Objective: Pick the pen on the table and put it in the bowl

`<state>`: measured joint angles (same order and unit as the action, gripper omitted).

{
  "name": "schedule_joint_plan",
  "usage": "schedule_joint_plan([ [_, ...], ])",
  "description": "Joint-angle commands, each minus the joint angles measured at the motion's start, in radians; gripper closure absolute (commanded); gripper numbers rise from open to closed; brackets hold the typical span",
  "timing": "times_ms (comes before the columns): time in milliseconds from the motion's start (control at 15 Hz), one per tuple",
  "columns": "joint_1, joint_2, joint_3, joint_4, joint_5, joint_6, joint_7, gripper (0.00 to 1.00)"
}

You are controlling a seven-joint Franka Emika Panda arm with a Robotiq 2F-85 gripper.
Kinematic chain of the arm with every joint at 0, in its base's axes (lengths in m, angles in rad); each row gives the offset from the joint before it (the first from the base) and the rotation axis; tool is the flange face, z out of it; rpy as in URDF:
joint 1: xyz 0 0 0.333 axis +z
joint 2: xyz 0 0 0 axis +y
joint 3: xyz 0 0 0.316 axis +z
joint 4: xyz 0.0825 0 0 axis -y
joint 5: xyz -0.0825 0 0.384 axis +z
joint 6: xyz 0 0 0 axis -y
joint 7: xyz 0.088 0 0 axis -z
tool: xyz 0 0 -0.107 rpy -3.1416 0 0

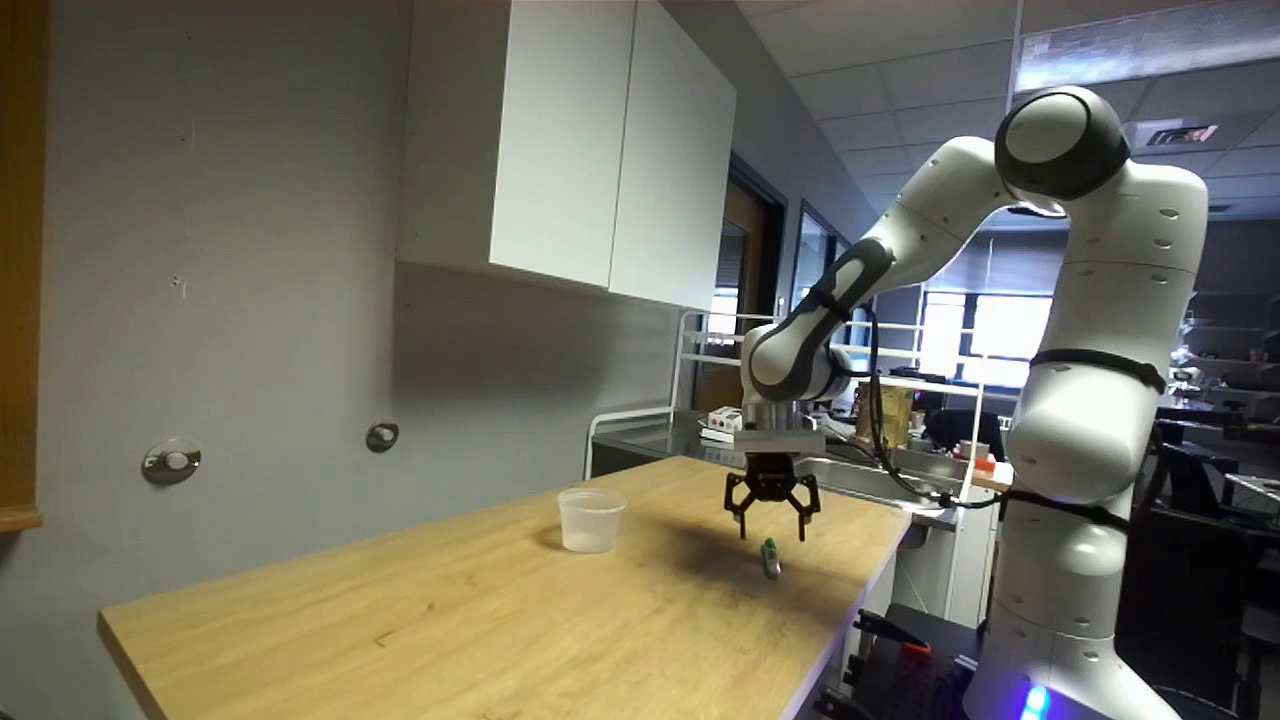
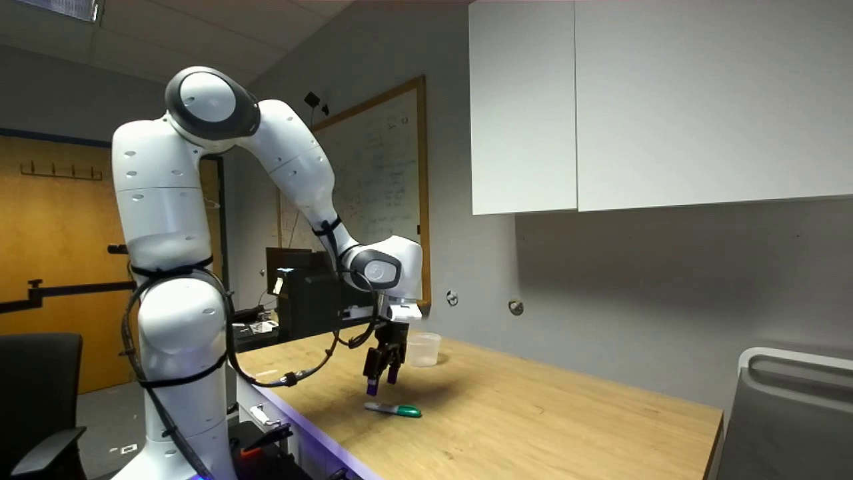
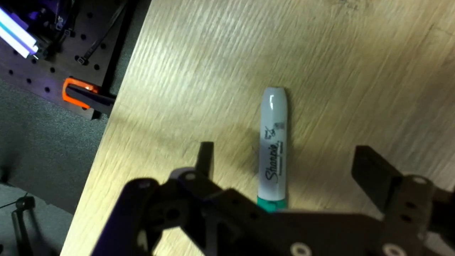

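Note:
The pen is a marker with a light grey barrel and a green cap. It lies flat on the light wood table (image 1: pixel 450 620), in both exterior views (image 1: pixel 770 559) (image 2: pixel 393 409) and the wrist view (image 3: pixel 273 149). My gripper (image 1: pixel 772 536) is open and empty, pointing down above the pen. In the wrist view the fingers (image 3: pixel 283 151) stand apart on either side of the pen, and the gripper body hides most of its cap. The whitish translucent bowl (image 1: pixel 590 522) stands upright on the table near the wall; it also shows in an exterior view (image 2: pixel 423 351), behind my gripper.
A white wall cabinet (image 1: pixel 570 140) hangs over the table's wall side. A sink (image 1: pixel 880 485) and a white rack (image 1: pixel 640 410) stand beyond one table end. The table edge and an orange-and-black clamp (image 3: pixel 80 93) near the robot base show in the wrist view.

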<state>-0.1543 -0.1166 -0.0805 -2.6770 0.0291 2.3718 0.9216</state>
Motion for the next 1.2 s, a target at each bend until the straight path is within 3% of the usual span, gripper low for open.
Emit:
schedule_joint_plan([
  [0,0.001,0.035,-0.008,0.011,0.008,0.039,-0.039,0.0],
  [400,0.003,0.082,-0.019,0.009,0.029,0.1,-0.085,0.0],
  [467,0.003,0.087,-0.022,0.008,0.031,0.105,-0.092,0.25],
  [600,0.002,0.095,-0.028,0.008,0.029,0.114,-0.102,0.32],
  [1133,0.001,0.119,-0.044,0.009,0.037,0.14,-0.128,0.94],
])
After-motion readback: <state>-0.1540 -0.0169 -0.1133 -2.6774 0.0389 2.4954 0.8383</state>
